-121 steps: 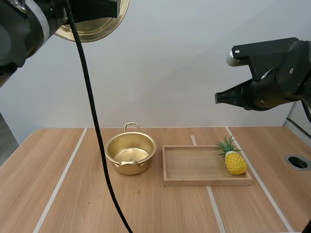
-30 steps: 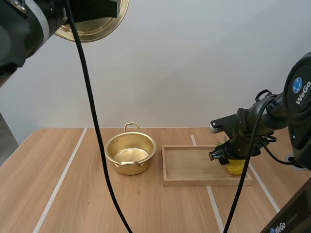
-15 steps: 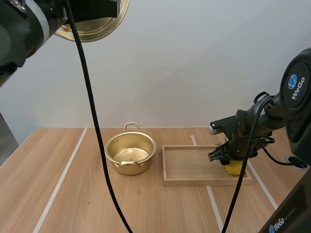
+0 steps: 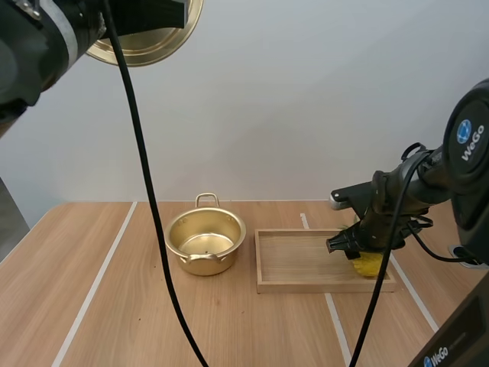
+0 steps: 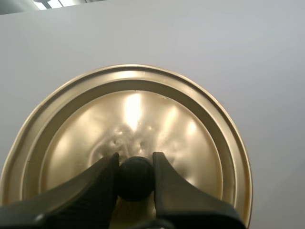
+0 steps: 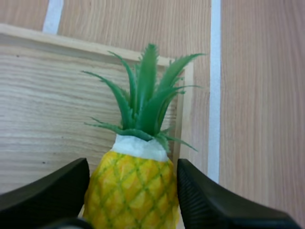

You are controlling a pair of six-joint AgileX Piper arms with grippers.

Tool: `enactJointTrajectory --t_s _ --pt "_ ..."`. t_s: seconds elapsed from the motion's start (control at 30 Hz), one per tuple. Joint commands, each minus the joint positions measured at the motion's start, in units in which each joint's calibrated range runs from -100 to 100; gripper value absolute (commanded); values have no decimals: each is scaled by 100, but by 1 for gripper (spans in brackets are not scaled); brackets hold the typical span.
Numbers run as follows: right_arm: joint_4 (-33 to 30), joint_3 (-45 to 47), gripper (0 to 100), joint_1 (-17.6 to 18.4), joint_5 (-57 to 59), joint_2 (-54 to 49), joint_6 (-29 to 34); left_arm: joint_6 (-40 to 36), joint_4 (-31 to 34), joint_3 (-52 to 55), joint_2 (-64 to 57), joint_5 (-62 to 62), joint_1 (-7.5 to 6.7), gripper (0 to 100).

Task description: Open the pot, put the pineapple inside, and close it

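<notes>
The yellow pineapple (image 4: pixel 369 264) with green leaves stands at the right end of the wooden tray (image 4: pixel 298 286). My right gripper (image 4: pixel 353 245) is down on it. In the right wrist view its two fingers press against both sides of the pineapple's body (image 6: pixel 133 195), over the tray floor (image 6: pixel 47 100). The gold pot (image 4: pixel 205 241) stands open on the table, left of the tray. My left gripper (image 5: pixel 136 167) is shut on the black knob (image 5: pixel 136 180) of the gold lid (image 5: pixel 143 109), which hangs high at the far left (image 4: pixel 149 38).
The tray's middle and left part are bare wood. White stripes run across the wooden table (image 4: pixel 99 306). A round hole (image 4: pixel 467 255) sits in the table near its right edge.
Four seconds ago my right arm hung high above the tray; it has since come down onto the pineapple. Over the last second its fingers drew in against the fruit. The lid has not moved.
</notes>
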Motion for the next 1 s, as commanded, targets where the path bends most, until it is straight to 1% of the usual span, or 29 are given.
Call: enactJointTrajectory --t_s 0.0,0.13,0.27,0.43,0.57,0.67,0.77,0.97 --pt "289 -18 0 -23 -123 -397 5 -66 -69 -39 -44 -162 -18 0" --pt "621 -18 0 -23 -389 -994 -37 -66 -69 -39 -44 -162 -18 0" --pt "711 -32 0 -23 -512 -1650 -37 -66 -69 -39 -44 -162 -18 0" --pt "1015 -32 0 -23 -512 -2449 -37 -66 -69 -39 -44 -162 -18 0" --pt "1415 -32 0 -23 -512 -3172 -37 -66 -69 -39 -44 -162 -18 0" --pt "1546 -32 0 -23 -512 -3740 -37 -66 -69 -39 -44 -162 -18 0" --pt "1588 -32 0 -23 -312 -4210 -37 -66 -69 -39 -44 -162 -18 0" --pt "1922 -32 0 -23 211 -4913 -37 -66 -69 -39 -44 -162 -18 0"
